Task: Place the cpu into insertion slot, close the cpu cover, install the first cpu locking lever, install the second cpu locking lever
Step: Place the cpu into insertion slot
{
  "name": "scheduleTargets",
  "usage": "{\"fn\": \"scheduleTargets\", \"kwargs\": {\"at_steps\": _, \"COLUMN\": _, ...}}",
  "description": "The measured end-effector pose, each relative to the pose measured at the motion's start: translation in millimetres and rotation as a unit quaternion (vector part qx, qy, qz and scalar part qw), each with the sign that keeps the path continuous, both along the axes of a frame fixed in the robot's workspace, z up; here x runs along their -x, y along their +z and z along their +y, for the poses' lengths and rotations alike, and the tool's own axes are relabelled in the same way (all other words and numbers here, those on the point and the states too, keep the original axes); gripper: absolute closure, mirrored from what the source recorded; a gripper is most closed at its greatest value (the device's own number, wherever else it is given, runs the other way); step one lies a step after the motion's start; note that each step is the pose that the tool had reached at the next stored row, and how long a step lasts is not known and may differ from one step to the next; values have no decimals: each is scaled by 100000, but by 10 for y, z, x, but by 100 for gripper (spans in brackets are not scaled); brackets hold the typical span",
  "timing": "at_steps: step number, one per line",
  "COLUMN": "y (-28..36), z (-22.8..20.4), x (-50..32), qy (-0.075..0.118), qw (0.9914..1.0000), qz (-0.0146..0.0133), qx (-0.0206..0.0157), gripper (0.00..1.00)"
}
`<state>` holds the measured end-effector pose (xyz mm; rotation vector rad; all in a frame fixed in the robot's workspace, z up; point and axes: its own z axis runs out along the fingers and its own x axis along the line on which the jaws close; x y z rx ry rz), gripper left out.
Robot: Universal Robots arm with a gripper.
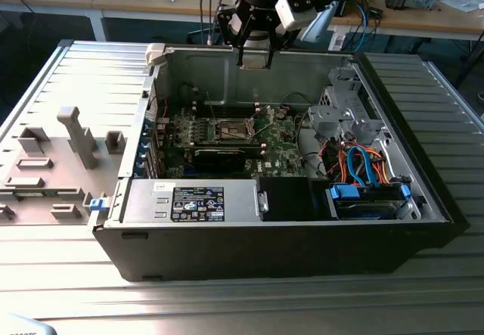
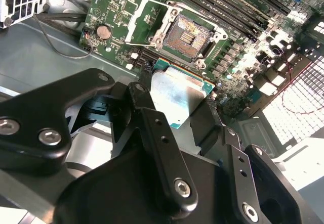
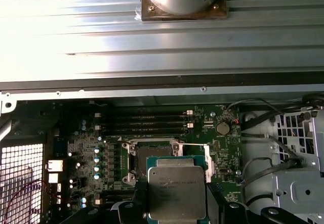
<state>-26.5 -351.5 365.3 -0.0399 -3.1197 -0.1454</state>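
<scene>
While above the insertion slot [image 2: 188, 36], the cpu [image 2: 177, 95] between the jaws.

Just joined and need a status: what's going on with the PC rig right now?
The arm's gripper is shut on the cpu, holding it by its edges above the open computer case. In both wrist views the insertion slot on the green motherboard sits uncovered and empty below the chip. The cpu is not yet seated.
</scene>
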Motion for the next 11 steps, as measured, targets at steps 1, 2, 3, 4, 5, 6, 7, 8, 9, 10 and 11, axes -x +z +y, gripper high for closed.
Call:
{"fn": "scheduleTargets", "kwargs": {"at_steps": 1, "y": -2, "z": 0, "x": 1, "qy": -2, "qw": 100000, "qz": -1, "qx": 0, "gripper": 45}}
{"fn": "scheduleTargets", "kwargs": {"at_steps": 2, "y": -4, "z": 0, "x": 1, "qy": 1, "qw": 100000, "qz": 1, "qx": -1, "gripper": 45}}
{"fn": "scheduleTargets", "kwargs": {"at_steps": 3, "y": -4, "z": 0, "x": 1, "qy": 0, "qw": 100000, "qz": -1, "qx": -2, "gripper": 45}}
{"fn": "scheduleTargets", "kwargs": {"at_steps": 4, "y": -4, "z": 0, "x": 1, "qy": -1, "qw": 100000, "qz": -1, "qx": -1, "gripper": 45}}
{"fn": "scheduleTargets", "kwargs": {"at_steps": 5, "y": -4, "z": 0, "x": 1, "qy": -2, "qw": 100000, "qz": 0, "qx": -1, "gripper": 45}}
{"fn": "scheduleTargets", "kwargs": {"at_steps": 6, "y": -4, "z": 0, "x": 1, "qy": 0, "qw": 100000, "qz": -2, "qx": -2, "gripper": 45}}
{"fn": "scheduleTargets", "kwargs": {"at_steps": 7, "y": -4, "z": 0, "x": 1, "qy": 0, "qw": 100000, "qz": -1, "qx": -2, "gripper": 45}}
{"fn": "scheduleTargets", "kwargs": {"at_steps": 8, "y": -5, "z": 0, "x": 1, "qy": 0, "qw": 100000, "qz": 0, "qx": -2, "gripper": 45}}
{"fn": "scheduleTargets", "kwargs": {"at_steps": 9, "y": -5, "z": 0, "x": 1, "qy": -2, "qw": 100000, "qz": 1, "qx": 2, "gripper": 45}}
{"fn": "scheduleTargets", "kwargs": {"at_steps": 10, "y": -5, "z": 0, "x": 1, "qy": -1, "qw": 100000, "qz": -1, "qx": -2, "gripper": 45}}
{"fn": "scheduleTargets", "kwargs": {"at_steps": 11, "y": -6, "z": 0, "x": 1, "qy": -14, "qw": 100000, "qz": -1, "qx": 2, "gripper": 45}}
